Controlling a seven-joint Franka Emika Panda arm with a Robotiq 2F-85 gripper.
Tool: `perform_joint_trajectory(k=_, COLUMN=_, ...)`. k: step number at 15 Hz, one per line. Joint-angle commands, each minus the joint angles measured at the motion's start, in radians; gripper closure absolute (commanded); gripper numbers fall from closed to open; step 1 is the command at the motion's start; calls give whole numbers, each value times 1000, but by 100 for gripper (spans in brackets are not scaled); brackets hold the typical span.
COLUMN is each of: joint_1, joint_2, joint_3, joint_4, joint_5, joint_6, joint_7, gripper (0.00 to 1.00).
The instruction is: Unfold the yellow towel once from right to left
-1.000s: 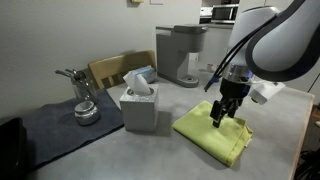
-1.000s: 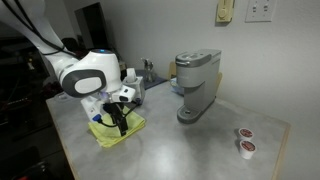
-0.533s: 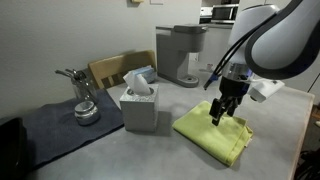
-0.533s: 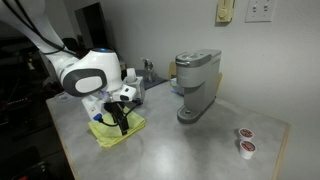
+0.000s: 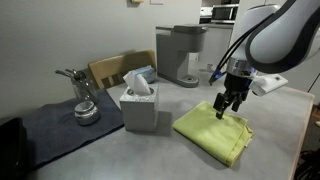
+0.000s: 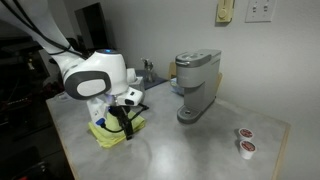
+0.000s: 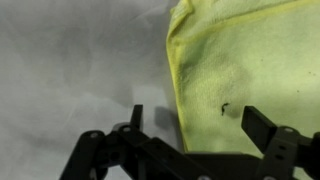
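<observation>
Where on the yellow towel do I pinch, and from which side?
Take the top layer of the yellow towel at its edge next to the grey table, coming straight down: it lies flat, and the open gripper straddles that edge.

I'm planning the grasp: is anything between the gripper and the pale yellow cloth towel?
Nothing visible. The open gripper hangs directly over the edge of the pale yellow cloth towel, with only air between. The white tissue box stands apart, beside the towel.
</observation>
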Motion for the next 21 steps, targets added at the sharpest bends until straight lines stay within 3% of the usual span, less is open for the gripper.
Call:
perform_joint_trajectory(k=1, joint_1=-137, joint_2=26, joint_3=121, joint_4=27, joint_5=159, joint_6=-21, joint_7=-127, gripper=0)
perform_joint_trajectory(k=3, joint_1=-237, joint_2=44, joint_3=226, joint_4=53, joint_5=313, joint_6=-52, joint_7=-249, gripper=0)
perform_joint_trajectory(k=6, joint_1=-309, joint_2=72, joint_3=301, joint_4=92, joint_5=481, joint_6=-109, joint_7=-392, gripper=0)
perform_joint_trajectory(k=11, joint_1=-284, joint_2=90, joint_3=264, joint_4=126, joint_5=614, joint_6=-189, joint_7=-516, gripper=0)
perform_joint_trajectory(k=15, joint_1=-256, joint_2=90, joint_3=223, joint_4=133, joint_5=660, joint_6=-220, joint_7=-554, gripper=0)
perform_joint_trajectory(k=21, joint_1=-110, joint_2=37, joint_3=70, joint_4=67, joint_5=450, joint_6=-112, joint_7=-339, gripper=0)
